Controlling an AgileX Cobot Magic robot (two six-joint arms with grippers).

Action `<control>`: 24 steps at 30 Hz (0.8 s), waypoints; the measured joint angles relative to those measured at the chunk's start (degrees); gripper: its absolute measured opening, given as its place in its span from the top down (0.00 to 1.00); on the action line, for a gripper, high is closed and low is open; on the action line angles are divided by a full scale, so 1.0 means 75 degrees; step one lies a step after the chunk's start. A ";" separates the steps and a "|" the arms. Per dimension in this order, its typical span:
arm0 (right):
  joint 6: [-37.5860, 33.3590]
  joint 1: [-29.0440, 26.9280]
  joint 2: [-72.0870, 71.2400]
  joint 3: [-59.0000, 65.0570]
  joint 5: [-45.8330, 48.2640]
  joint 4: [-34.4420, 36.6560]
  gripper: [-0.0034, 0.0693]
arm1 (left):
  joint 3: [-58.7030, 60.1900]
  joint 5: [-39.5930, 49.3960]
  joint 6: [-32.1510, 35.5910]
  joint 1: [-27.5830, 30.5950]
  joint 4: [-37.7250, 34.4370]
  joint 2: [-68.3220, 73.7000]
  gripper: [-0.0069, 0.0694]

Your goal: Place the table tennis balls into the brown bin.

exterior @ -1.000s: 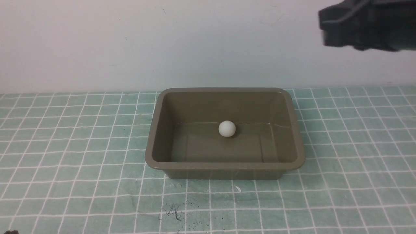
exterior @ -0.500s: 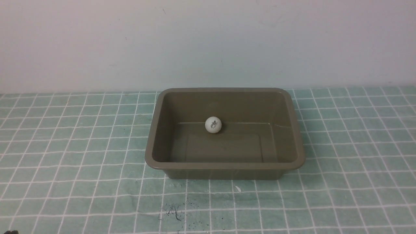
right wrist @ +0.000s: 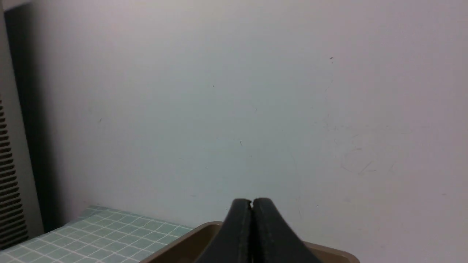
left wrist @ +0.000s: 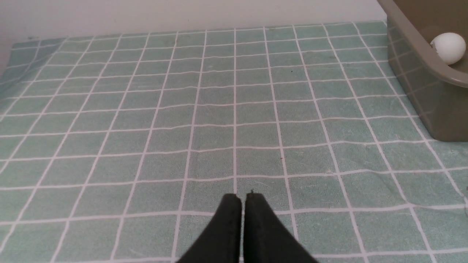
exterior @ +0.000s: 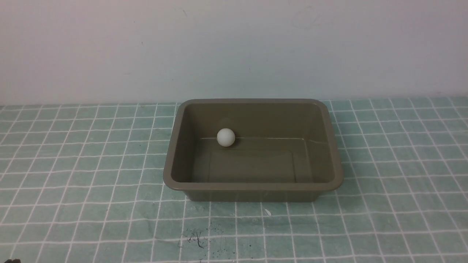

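Note:
One white table tennis ball [exterior: 226,137] lies inside the brown bin [exterior: 175,146], against its far wall, left of the middle. The left wrist view catches the same ball [left wrist: 449,48] behind the bin's rim [left wrist: 420,47]. My left gripper [left wrist: 243,197] is shut and empty, low over the green checked cloth, well apart from the bin. My right gripper [right wrist: 252,201] is shut and empty too, raised high and facing the wall, with a strip of the bin's rim [right wrist: 329,252] below it. Neither gripper shows in the front view.
A green cloth with a white grid [exterior: 73,164] covers the table up to the pale wall [exterior: 234,47]. A small white scrap [exterior: 268,212] and dark smudges [exterior: 195,237] lie on the cloth in front of the bin. A dark vented panel [right wrist: 9,197] stands beside the table.
The ball has rolled leftward along the bin's far wall. The right arm, seen at the top right one second ago, has left the front view.

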 joint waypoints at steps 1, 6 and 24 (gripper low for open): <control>-0.0478 0.0000 0.0000 0.0000 0.0039 0.0477 0.97 | 0.0000 0.0000 0.0000 0.0000 0.0000 0.0000 0.91; -0.3687 0.0000 0.0000 0.0000 0.0148 0.3310 0.97 | 0.0000 0.0000 0.0000 0.0000 0.0000 0.0000 0.91; -0.5422 -0.4021 -0.0181 0.2156 0.1369 0.4469 0.97 | 0.0000 0.0006 0.0000 0.0000 0.0000 0.0000 0.91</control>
